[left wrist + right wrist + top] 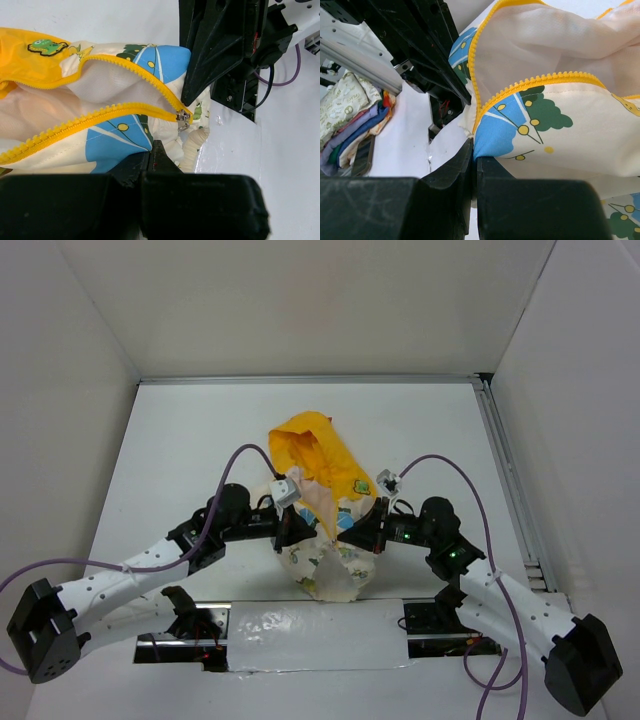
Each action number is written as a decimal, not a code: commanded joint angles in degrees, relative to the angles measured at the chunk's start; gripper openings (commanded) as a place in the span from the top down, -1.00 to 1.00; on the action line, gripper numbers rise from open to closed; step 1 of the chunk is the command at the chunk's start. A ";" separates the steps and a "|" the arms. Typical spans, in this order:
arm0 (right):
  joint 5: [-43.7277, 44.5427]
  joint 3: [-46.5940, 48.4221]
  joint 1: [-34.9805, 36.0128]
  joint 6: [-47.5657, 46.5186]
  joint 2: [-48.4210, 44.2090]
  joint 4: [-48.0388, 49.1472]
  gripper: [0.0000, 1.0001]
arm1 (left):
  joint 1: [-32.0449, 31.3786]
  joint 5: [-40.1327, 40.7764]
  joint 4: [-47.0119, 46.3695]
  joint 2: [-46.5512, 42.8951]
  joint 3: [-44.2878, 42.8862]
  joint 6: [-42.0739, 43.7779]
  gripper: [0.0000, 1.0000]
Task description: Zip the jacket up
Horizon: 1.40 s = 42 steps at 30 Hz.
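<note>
The jacket (pixel 325 540), cream with green and blue cartoon prints and a yellow-orange hood (pixel 312 455), lies bunched in the middle of the table. Its yellow zipper (pixel 115 112) gapes open in a V, with the metal slider (pixel 183 119) at the bottom near the hem. My left gripper (pixel 290 530) is shut on the jacket's fabric at its left side (pixel 152 150). My right gripper (pixel 362 532) is shut on the fabric at its right side, just below the zipper's teeth (pixel 476 152). The two grippers face each other across the garment.
The white table (pixel 200 440) has walls at the back and both sides. A metal rail (pixel 510 480) runs along the right edge. A white taped strip (pixel 310 635) lies between the arm bases. Folded cloths (pixel 350 125) lie beyond the table's edge in the right wrist view.
</note>
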<state>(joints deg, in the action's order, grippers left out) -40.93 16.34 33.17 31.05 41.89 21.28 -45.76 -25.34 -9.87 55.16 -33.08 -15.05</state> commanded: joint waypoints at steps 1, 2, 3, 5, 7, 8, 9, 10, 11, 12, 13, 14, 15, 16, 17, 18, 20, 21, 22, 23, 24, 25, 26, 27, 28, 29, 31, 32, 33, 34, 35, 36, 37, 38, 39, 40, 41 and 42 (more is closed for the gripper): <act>0.15 -0.34 -0.21 -0.20 -1.28 1.65 1.00 | 0.05 -0.40 -2.79 -1.28 -2.60 1.16 1.00; -0.20 -0.08 -0.21 -0.11 -1.37 1.92 1.00 | 0.05 -0.67 -2.96 -1.19 -2.69 1.25 1.00; -0.29 0.10 -0.21 -0.11 -1.55 1.93 1.00 | 0.05 -1.02 -2.88 -1.10 -2.60 1.16 1.00; -0.38 0.80 -0.21 -0.29 -1.28 1.75 1.00 | 0.05 -1.37 -3.14 -0.75 -2.60 1.34 1.00; -1.34 0.98 -0.21 0.06 -0.58 2.80 1.00 | 0.05 -1.99 -3.49 -0.75 -2.25 1.34 1.00; -1.52 0.98 -0.21 0.33 -0.49 3.24 1.00 | 0.05 -2.08 -3.49 -0.49 -2.25 1.51 1.00; -1.35 1.06 -0.21 0.33 -0.41 3.33 1.00 | -0.03 -2.25 -3.49 -0.49 -2.08 1.51 1.00; -1.26 1.15 -0.12 0.33 -0.32 3.33 1.00 | 0.05 -2.52 -3.49 -0.31 -2.08 1.51 1.00; -0.91 1.33 -0.21 0.33 -0.23 3.16 1.00 | 0.05 -2.78 -3.66 -0.31 -2.08 1.60 1.00; -0.65 1.33 -0.21 0.50 -0.05 3.33 1.00 | 0.05 -3.22 -3.93 -0.14 -1.99 1.60 1.00; -0.65 1.50 -0.21 0.50 0.12 3.59 1.00 | 0.05 -3.74 -4.02 -0.14 -1.90 1.78 1.00; -0.73 1.50 -0.21 0.85 0.21 4.03 1.00 | 0.05 -4.10 -4.19 0.04 -1.99 1.69 1.00; -0.73 1.50 -0.21 0.94 0.21 4.64 1.00 | 0.05 -4.10 -4.28 0.13 -1.81 1.69 1.00; -0.73 1.59 -0.21 1.12 0.12 4.82 1.00 | 0.05 -4.10 -4.11 0.21 -1.73 1.86 1.00; -0.04 1.68 -0.21 1.29 0.04 4.83 1.00 | 0.05 -4.45 -4.11 0.30 -1.55 1.78 1.00; 0.32 1.85 -0.21 1.30 -0.05 4.48 1.00 | 0.05 -4.80 -4.45 0.30 -1.20 1.86 1.00; 0.76 1.77 -0.21 1.56 -0.40 4.74 1.00 | 0.05 -5.85 -4.98 -0.05 -0.67 1.95 1.00; 0.67 1.85 -0.21 1.30 -0.49 4.39 1.00 | 0.05 -5.60 -5.16 -0.31 -0.32 1.87 1.00; 0.59 2.03 -0.21 1.38 -0.67 4.21 1.00 | 0.05 -5.16 -5.33 -0.57 -0.23 1.60 1.00; 0.06 2.03 -0.30 1.56 -0.84 4.30 1.00 | 0.05 -4.20 -5.25 -0.75 -0.14 1.60 1.00; 0.06 2.03 -0.21 1.56 -0.84 4.21 1.00 | 0.05 -3.93 -5.07 -0.75 -0.23 1.78 1.00; 0.06 1.94 -0.12 1.91 -1.10 4.21 1.00 | 0.05 -4.01 -4.81 -1.01 -0.14 1.95 1.00; -0.03 1.94 -0.21 1.91 -1.28 4.04 1.00 | 0.05 -4.45 -4.98 -1.10 -0.06 2.04 1.00; 0.14 1.77 -0.12 1.91 -1.37 3.95 1.00 | 0.05 -4.80 -4.99 -1.28 0.03 2.13 1.00; 0.32 1.68 -0.21 1.91 -1.37 4.12 1.00 | 0.05 -5.15 -5.42 -1.54 0.21 2.22 1.00; 0.23 1.59 -0.21 1.91 -1.46 4.38 1.00 | 0.05 -5.85 -5.60 -1.80 0.64 2.39 1.00; -0.03 1.50 -0.21 2.00 -1.46 4.56 1.00 | 0.05 -6.21 -5.95 -2.16 0.91 2.66 1.00; -0.20 1.59 -0.21 2.00 -1.29 4.56 1.00 | 0.05 -6.21 -6.04 -2.16 1.26 2.83 1.00; -0.21 1.68 -0.12 2.00 -1.28 4.48 1.00 | 0.05 -6.21 -6.13 -2.42 1.18 2.83 1.00; -0.21 1.68 -0.21 1.91 -1.37 4.39 1.00 | 0.05 -6.38 -6.04 -2.42 1.26 2.92 1.00; -0.21 1.59 -0.21 1.91 -1.55 4.30 1.00 | 0.05 -6.73 -6.21 -2.60 1.44 3.09 1.00; -0.21 1.59 -0.21 1.91 -1.63 4.21 1.00 | 0.05 -7.43 -6.22 -2.68 1.61 3.18 1.00; -0.38 1.59 -0.21 1.74 -1.72 4.12 1.00 | 0.05 -7.79 -6.56 -2.77 1.88 3.18 1.00; -0.47 1.59 -0.21 1.74 -1.90 4.12 1.00 | 0.05 -8.14 -6.83 -3.12 1.97 3.10 1.00; -0.82 1.59 -0.21 1.74 -1.90 4.04 1.00 | 0.05 -8.32 -7.00 -3.21 2.14 3.18 1.00; -1.08 1.59 -0.21 1.56 -1.90 4.12 1.00 | 0.05 -8.32 -6.92 -3.13 1.97 3.18 1.00; -1.35 1.50 -0.21 1.56 -1.72 4.38 1.00 | 0.05 -8.67 -7.01 -3.12 2.05 3.18 1.00; -1.78 1.33 -0.12 1.39 -1.55 4.65 1.00 | 0.05 -8.84 -7.01 -3.04 1.79 3.18 1.00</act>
<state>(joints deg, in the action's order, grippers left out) -41.21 16.34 33.17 32.75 41.12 22.37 -45.76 -31.38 -12.01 53.34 -31.46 -13.58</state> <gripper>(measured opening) 0.083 0.033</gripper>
